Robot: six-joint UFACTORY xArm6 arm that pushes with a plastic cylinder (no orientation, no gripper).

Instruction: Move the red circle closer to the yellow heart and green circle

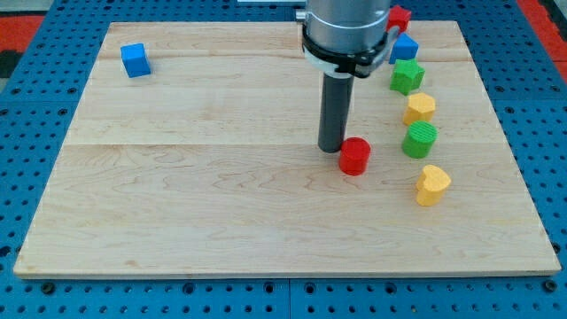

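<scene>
Surface: wooden board point(221, 204) on a blue pegboard point(35, 89).
Tool: bare rod, holding nothing; my tip point(332, 147) sits just left of the red circle point(354, 156), touching or nearly so.
Red circle: mid-board, left of the green circle point(420, 140) and up-left of the yellow heart point(432, 185), apart from both.
Right column: red block point(400, 17), blue block point(404, 47), green block point(407, 77), yellow block point(420, 108).
Far left: blue cube point(135, 60), well apart.

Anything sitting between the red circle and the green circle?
No. In the camera view, only bare board separates the red circle from the green circle.
</scene>
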